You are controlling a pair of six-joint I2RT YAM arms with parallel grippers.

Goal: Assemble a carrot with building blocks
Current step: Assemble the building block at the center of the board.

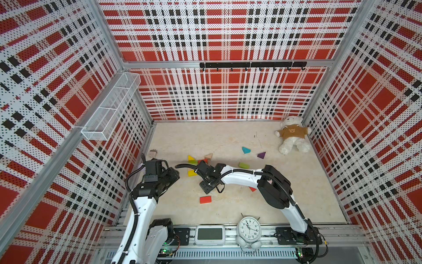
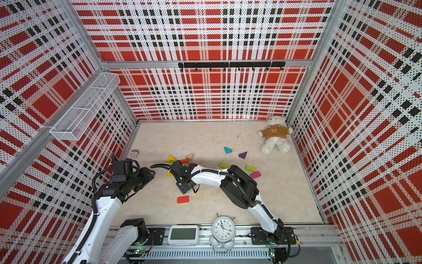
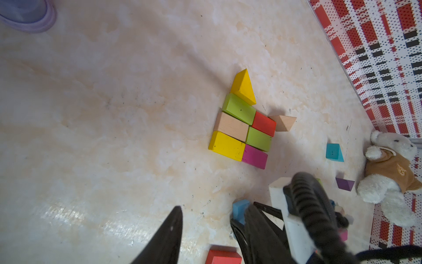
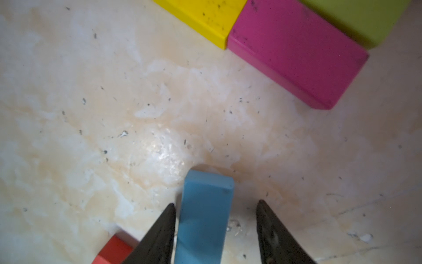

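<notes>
So, right tool [image 4: 215, 203]: jaws partway apart, straddling the blue block [image 4: 205, 214]; one finger looks right up against its side and the other has a clear gap, so no real grip yet imo
Blue block: lying on the desk [image 4: 114, 114], long axis in line with the fingers, so they'd close across its narrow width
Build: a flat cluster [image 3: 242, 128] with a yellow triangle [image 3: 243, 88] capping rows of coloured blocks
Key relation: the cluster sits straight ahead of the blue block with bare desk between; the pink block [image 4: 296, 52] and yellow block [image 4: 205, 16] form its nearest edge
Nearer arm: the right one, easily
Other arm: left tool [image 1: 174, 176] is off to the side; it's partway open
</notes>
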